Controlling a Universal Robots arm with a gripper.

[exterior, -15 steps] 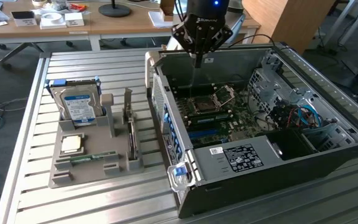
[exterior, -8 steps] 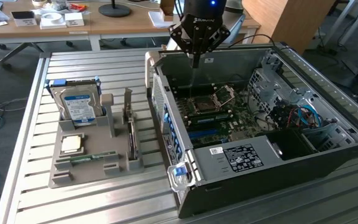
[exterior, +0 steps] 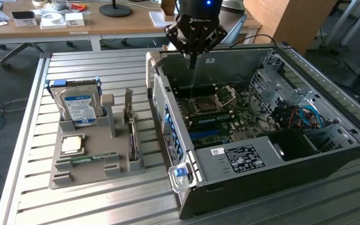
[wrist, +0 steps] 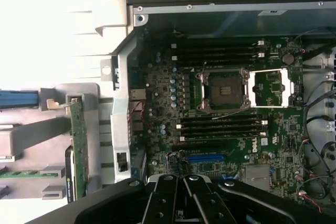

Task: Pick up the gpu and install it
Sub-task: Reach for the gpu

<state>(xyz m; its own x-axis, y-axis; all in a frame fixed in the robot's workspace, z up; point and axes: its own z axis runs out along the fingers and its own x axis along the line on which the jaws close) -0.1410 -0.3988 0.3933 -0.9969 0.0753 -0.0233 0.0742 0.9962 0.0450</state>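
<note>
- My gripper (exterior: 192,62) hangs closed and empty over the far end of the open computer case (exterior: 249,187), fingertips pressed together above the motherboard (exterior: 243,117).
- The graphics card (exterior: 131,136) stands on edge in a grey tray (exterior: 92,176) on the slatted table (exterior: 36,201), to the exterior view's left of the case and well apart from my gripper.
- Its long axis runs far to near, with the pale metal bracket at the far end.
- On the tray: one graphics card, one hard drive (exterior: 78,105), one processor chip (exterior: 72,144), one memory stick (exterior: 93,158).
- A Dell logo (wrist: 261,144) reads on the motherboard in the wrist view; the hard drive's blue-and-white label and the case's white label (exterior: 243,159) are too small to read.
</note>
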